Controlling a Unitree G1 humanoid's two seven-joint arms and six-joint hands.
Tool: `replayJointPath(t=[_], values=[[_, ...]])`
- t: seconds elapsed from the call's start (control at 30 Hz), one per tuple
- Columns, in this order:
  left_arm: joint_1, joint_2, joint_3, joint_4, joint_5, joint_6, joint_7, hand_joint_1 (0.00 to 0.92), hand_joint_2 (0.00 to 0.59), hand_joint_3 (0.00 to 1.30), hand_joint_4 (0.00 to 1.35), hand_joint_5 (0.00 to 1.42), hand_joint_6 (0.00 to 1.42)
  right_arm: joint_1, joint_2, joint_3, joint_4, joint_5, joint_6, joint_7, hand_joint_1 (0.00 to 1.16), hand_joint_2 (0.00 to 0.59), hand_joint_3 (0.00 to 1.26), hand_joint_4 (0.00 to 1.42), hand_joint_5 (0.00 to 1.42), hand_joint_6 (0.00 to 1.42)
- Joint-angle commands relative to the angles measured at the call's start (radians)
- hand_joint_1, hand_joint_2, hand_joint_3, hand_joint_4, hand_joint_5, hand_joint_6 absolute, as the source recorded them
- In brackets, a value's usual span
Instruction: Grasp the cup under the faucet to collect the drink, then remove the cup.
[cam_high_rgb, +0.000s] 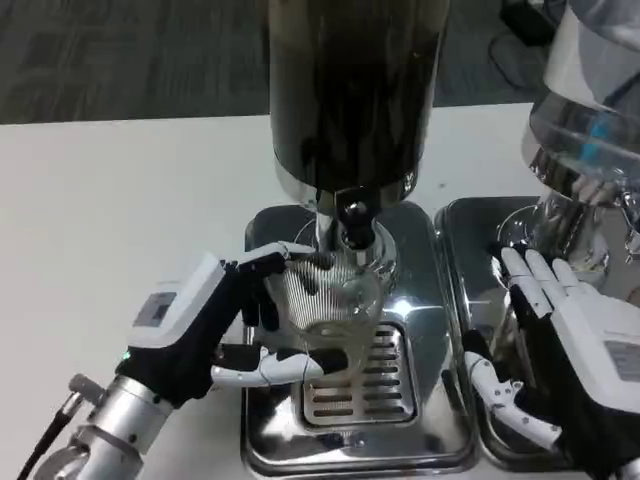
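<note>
A clear ribbed cup (330, 300) stands on the slotted drip tray (385, 375) of a dark drink dispenser (350, 90), right below its faucet (352, 228). My left hand (225, 320) grips the cup from the left, fingers wrapped around its wall and base. Whether liquid is in the cup is hard to tell. My right hand (560, 330) hovers to the right over the neighbouring tray, fingers spread and holding nothing.
A second dispenser (590, 120) with a clear tank stands at the right on its own steel tray (470, 230). The white table (110, 220) stretches to the left. Dark carpet lies beyond the table's far edge.
</note>
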Motion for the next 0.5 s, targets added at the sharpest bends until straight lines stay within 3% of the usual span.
replayJointPath(t=[0.03, 0.5], values=[[-0.055, -0.019, -0.020, 0.029, 0.006, -0.029, 0.006, 0.531, 0.147, 0.59, 0.68, 0.89, 1.00, 0.020, 0.019, -0.002, -0.023, -0.014, 0.011, -0.012, 0.23, 0.440, 0.02, 0.00, 0.00, 0.06], [-0.139, -0.031, -0.078, 0.130, 0.042, -0.056, 0.007, 0.496, 0.133, 0.57, 0.64, 0.85, 0.95, 0.019, 0.062, 0.004, -0.027, -0.059, 0.031, -0.021, 0.23, 0.442, 0.02, 0.00, 0.00, 0.06]])
